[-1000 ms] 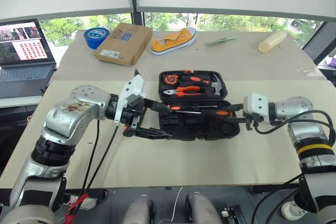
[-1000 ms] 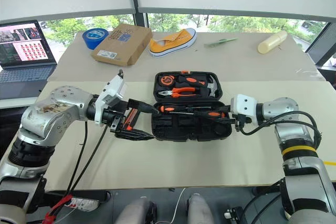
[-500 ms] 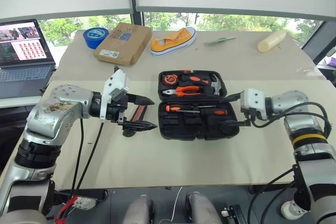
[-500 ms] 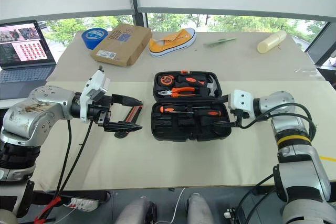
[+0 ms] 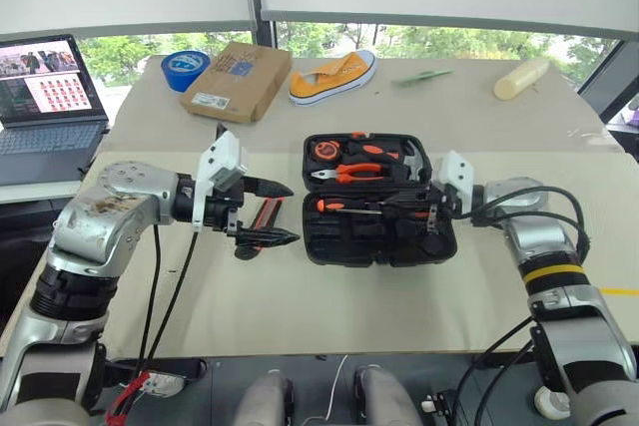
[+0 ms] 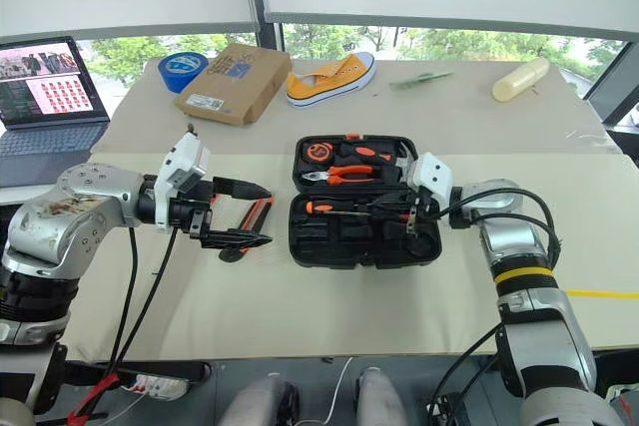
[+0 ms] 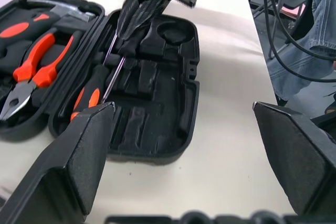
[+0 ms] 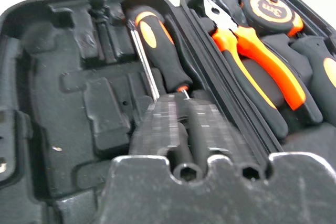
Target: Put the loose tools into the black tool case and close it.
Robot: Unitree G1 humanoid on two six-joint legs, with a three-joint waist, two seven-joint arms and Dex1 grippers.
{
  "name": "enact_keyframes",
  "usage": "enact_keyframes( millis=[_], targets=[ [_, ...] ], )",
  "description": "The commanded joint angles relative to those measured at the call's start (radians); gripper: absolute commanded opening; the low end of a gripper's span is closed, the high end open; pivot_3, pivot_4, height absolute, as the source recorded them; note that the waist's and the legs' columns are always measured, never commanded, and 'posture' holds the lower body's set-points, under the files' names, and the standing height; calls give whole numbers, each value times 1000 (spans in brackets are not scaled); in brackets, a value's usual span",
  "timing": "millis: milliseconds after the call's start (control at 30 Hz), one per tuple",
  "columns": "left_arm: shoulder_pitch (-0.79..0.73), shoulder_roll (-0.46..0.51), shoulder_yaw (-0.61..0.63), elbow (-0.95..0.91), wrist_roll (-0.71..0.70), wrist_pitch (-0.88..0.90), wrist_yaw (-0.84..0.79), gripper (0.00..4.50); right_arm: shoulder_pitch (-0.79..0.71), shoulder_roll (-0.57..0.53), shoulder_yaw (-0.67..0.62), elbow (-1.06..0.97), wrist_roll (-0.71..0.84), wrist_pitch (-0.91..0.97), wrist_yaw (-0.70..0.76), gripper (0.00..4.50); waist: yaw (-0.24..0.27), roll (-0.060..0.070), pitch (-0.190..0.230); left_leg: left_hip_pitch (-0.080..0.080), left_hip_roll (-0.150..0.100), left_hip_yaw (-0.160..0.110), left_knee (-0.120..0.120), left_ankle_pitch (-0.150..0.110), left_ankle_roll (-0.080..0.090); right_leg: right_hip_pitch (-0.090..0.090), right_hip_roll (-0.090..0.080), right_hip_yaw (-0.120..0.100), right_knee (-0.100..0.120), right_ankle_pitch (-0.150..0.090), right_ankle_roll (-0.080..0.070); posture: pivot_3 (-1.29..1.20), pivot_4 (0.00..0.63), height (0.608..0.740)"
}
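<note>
Beige surface (image 5: 329, 296): black tool case (image 5: 379, 231) open at centre, screwdrivers (image 5: 374, 209) seated. Folding utility knife (image 5: 262, 218) outside, left of case. Left tool (image 5: 270, 214) spread, empty; right tool (image 5: 427, 218) clenched over case. Lid unclosed.

- A beige-covered table (image 5: 329, 291) carried everything.
- The black tool case (image 5: 379, 243) lay open at its middle, a loose black-and-orange tool (image 5: 262, 216) just beside it.
- Along the far edge lay a blue tape roll (image 5: 185, 69), cardboard box (image 5: 236, 81), yellow shoe (image 5: 333, 76), green tool (image 5: 419, 77) and cream cylinder (image 5: 520, 78).
</note>
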Motion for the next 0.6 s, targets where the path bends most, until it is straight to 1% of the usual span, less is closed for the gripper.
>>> enact_keyframes(
  millis=[33,200,267,433,600],
  targets=[
    [-17,6,12,1,9,-30,-3,4500,-26,-6,41,19,-61,-25,0,40,-1,0,0,0,0,0,0,0,0,0,0,0,0,0,0,0,150,735],
    [-17,4,6,7,20,-43,-6,4500,-30,-13,85,22,-107,-53,31,40,-3,0,0,1,0,0,0,0,0,1,1,0,0,0,0,0,150,735],
    [-19,0,3,13,26,-49,-6,4500,-37,-13,110,43,-151,-65,9,40,-3,0,0,1,0,0,0,0,0,1,1,0,0,0,0,0,150,735],
    [-23,-7,-5,22,36,-62,-8,4500,-36,-48,198,91,-277,-248,-1,40,-3,0,0,4,0,0,0,0,0,4,1,0,0,0,0,0,150,735],
    [-35,-17,-15,39,45,-72,-11,4500,-64,-33,211,126,-309,-269,-34,40,-2,-2,-1,7,0,0,0,-1,2,7,0,0,0,0,0,0,150,735]
  ],
)
